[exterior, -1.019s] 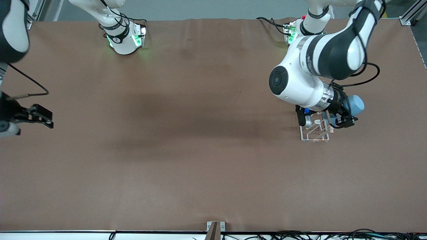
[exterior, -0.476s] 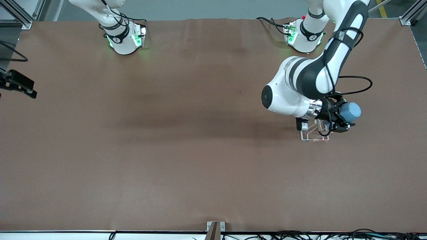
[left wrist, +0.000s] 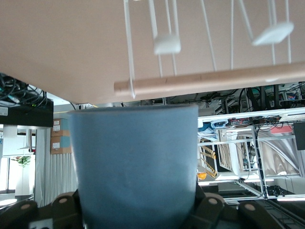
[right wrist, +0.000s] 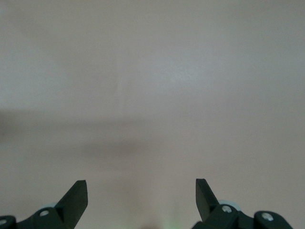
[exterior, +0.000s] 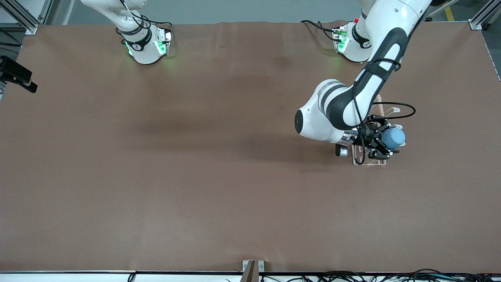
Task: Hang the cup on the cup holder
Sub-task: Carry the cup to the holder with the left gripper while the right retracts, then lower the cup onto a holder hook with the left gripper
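My left gripper is shut on the light-blue cup and holds it upside down over the white wire cup holder, at the left arm's end of the table. In the left wrist view the cup fills the lower middle, with its rim just short of the rack's wooden dowel and looped prongs. The arm hides much of the rack in the front view. My right gripper waits open and empty at the table's edge at the right arm's end; its fingers show spread in the right wrist view.
The brown table bears nothing else. The two arm bases stand along its edge farthest from the front camera. A small metal bracket and cables lie at the edge nearest the front camera.
My left gripper has carried the cup down, over the rack. My right gripper has drawn back along the table's edge, away from the front camera.
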Available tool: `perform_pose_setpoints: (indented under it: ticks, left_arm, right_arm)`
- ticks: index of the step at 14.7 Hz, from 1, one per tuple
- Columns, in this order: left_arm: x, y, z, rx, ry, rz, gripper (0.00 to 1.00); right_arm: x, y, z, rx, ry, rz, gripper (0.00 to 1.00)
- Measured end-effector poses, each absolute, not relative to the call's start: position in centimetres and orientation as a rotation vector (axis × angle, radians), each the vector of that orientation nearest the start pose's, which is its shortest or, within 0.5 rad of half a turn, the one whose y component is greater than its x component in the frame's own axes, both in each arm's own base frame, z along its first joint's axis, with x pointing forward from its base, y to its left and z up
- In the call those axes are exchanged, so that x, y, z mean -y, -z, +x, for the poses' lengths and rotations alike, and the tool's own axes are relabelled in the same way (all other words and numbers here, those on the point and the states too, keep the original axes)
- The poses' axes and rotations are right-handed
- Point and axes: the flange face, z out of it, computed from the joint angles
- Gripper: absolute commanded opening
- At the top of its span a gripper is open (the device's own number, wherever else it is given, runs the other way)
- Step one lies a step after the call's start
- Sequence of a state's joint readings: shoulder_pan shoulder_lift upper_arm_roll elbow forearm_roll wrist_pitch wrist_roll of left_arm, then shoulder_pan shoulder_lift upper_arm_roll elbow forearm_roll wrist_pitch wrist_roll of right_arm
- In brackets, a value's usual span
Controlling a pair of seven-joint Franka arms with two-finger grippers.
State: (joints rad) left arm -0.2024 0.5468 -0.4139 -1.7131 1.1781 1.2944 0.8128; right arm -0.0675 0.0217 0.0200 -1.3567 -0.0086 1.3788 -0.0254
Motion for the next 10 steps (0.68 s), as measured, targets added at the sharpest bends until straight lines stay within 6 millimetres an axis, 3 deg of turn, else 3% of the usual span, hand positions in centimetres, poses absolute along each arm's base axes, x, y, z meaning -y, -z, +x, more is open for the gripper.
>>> perform_pose_setpoints:
  ticks: [5,9,10]
  left_arm:
    - [22.0,-27.4,56.0,-1.543,-1.067,-1.315,0.33]
    - [21.7,-25.4,55.2,-1.516,-1.073,-1.319,0.36]
    - [21.6,-24.9,54.9,-1.505,-1.072,-1.322,0.46]
  right_arm:
    - [3.0,-67.0,54.4,-0.047,-0.006,-3.147,1.0]
    - [3.4,-66.9,54.2,-0.058,0.008,-3.147,1.0]
    - [3.5,-67.0,54.1,-0.06,0.009,-3.147,1.0]
